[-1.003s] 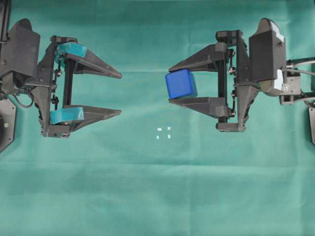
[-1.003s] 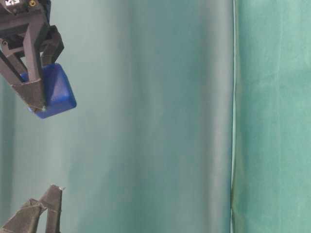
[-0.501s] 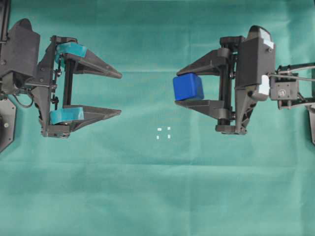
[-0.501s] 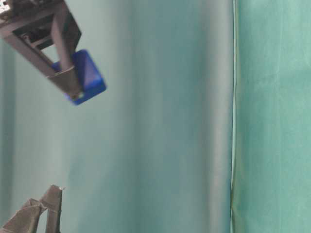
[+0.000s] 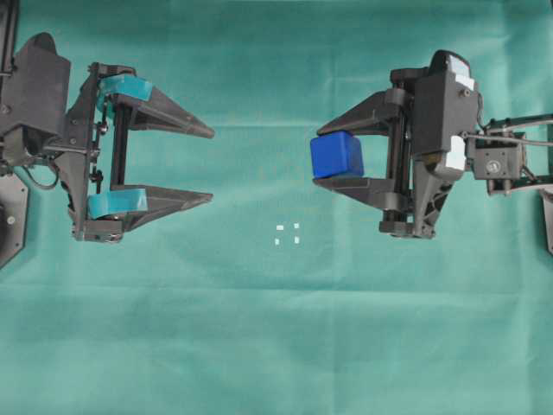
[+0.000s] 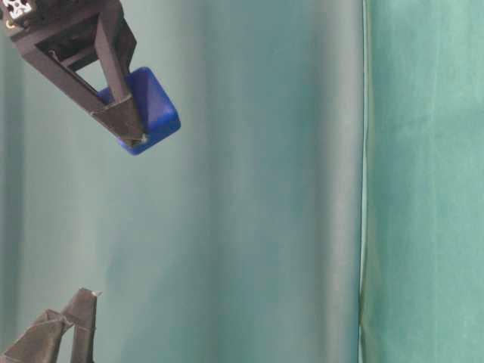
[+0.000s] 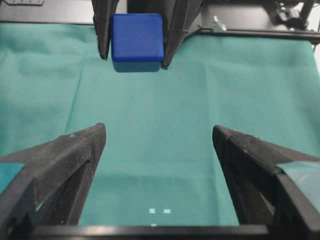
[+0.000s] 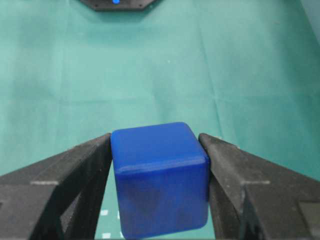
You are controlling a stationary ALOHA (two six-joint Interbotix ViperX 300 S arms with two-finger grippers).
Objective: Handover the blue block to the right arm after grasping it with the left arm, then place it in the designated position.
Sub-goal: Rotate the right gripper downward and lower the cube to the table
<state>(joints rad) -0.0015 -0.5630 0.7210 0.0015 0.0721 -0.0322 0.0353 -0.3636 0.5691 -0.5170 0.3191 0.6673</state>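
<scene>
The blue block (image 5: 337, 156) hangs above the green cloth, pinched between the plain black fingers of my right gripper (image 5: 330, 156), which is shut on it. It shows large in the right wrist view (image 8: 160, 180), in the left wrist view (image 7: 137, 42), and at table level (image 6: 151, 110). My left gripper (image 5: 211, 165), with teal pads, stands wide open and empty at the left, well apart from the block. The designated position (image 5: 288, 233), four small white marks, lies on the cloth between the arms, below and left of the block. Two of its marks (image 7: 159, 211) show between the left fingers.
Green cloth (image 5: 276, 346) covers the whole table. A dark base plate (image 5: 10, 220) sits at the left edge. At table level a vertical seam (image 6: 363, 181) runs down the cloth backdrop, and the tip of the left gripper (image 6: 57, 333) pokes in at the bottom.
My right gripper has pulled back to the right with the blue block and tilted its tips downward. The left gripper has not moved.
</scene>
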